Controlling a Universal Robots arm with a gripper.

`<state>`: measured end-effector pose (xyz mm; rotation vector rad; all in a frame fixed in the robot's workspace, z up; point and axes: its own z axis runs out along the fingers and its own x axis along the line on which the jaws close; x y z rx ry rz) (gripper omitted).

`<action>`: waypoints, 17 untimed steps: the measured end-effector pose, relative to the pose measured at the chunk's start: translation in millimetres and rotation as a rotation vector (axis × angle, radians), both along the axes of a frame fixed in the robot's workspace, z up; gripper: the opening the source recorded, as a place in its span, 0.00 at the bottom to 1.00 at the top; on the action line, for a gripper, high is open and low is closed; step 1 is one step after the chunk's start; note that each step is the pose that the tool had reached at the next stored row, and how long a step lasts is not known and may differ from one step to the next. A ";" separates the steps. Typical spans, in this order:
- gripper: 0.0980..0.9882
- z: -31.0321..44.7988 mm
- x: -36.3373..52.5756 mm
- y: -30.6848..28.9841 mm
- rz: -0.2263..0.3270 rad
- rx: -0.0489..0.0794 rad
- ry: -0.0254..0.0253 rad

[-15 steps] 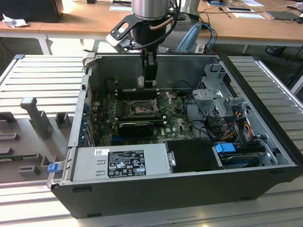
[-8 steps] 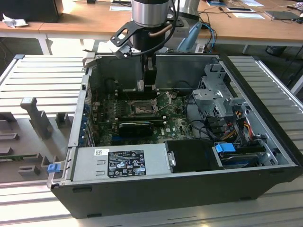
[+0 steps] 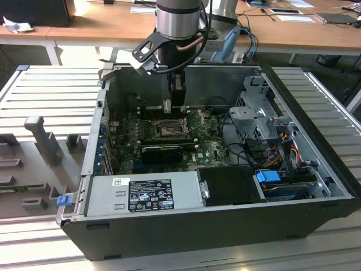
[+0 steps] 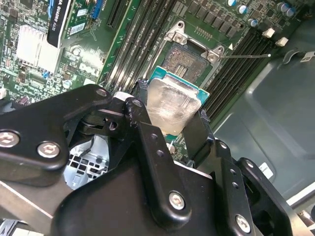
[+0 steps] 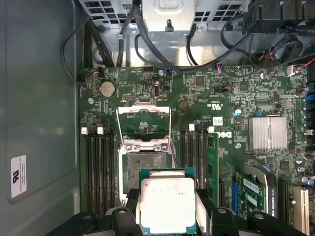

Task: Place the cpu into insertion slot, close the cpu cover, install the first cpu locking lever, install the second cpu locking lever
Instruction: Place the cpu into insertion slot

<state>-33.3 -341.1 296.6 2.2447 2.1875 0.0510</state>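
Close beside the insertion slot [image 5: 146, 166], your gripper [image 5: 167, 209] clamps its fingers [image 5: 203, 204] on two opposite edges of the cpu [image 5: 167, 201], evidently to hold it level for seating; the cpu cover [image 5: 143, 119] is swung open, leaving the slot uncovered.

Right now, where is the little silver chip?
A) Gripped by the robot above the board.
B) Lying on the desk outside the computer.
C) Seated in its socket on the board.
A: the chip sits clamped in the gripper, while the socket on the board lies bare.
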 end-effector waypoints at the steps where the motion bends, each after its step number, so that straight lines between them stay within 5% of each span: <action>1: 0.49 -1.2 0.0 0.0 -0.001 0.000 0.0000; 9: 0.49 -6.4 0.0 0.0 -0.006 0.000 0.0055; 17: 0.49 -12.6 0.1 0.0 -0.005 0.000 0.0057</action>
